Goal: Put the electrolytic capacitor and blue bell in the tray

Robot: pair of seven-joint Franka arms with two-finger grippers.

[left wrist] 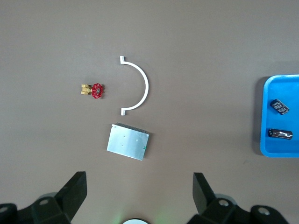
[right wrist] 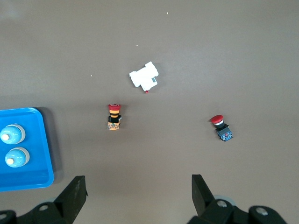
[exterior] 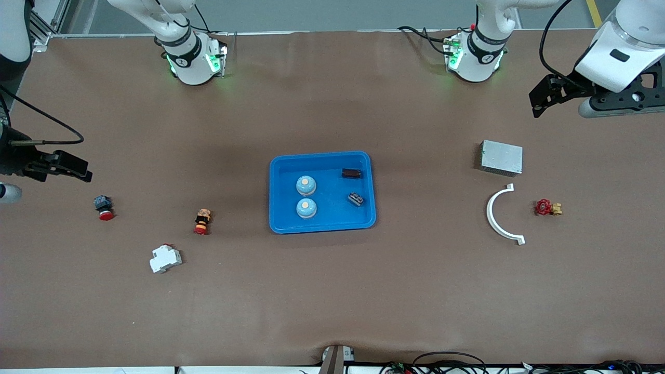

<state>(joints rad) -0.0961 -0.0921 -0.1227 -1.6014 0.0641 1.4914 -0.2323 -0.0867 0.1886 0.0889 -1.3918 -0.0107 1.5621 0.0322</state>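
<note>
No legible writing; tray [exterior: 322, 226] holds two blue bells [exterior: 306, 184]; left end effector [left wrist: 138, 193] and right end effector [right wrist: 137, 193] both spread apart.

We note the counter [exterior: 332, 291] as a matt brown sheet, faintly creased, and the tray [exterior: 322, 226] as smooth bright-blue plastic with a slight gloss. The flat box [exterior: 501, 157] looks like dull grey metal; the white arc [exterior: 496, 218] and white block [exterior: 165, 258] read as matt plastic. The small valve [exterior: 548, 208] shows a brassy metal body under its red handwheel.
</note>
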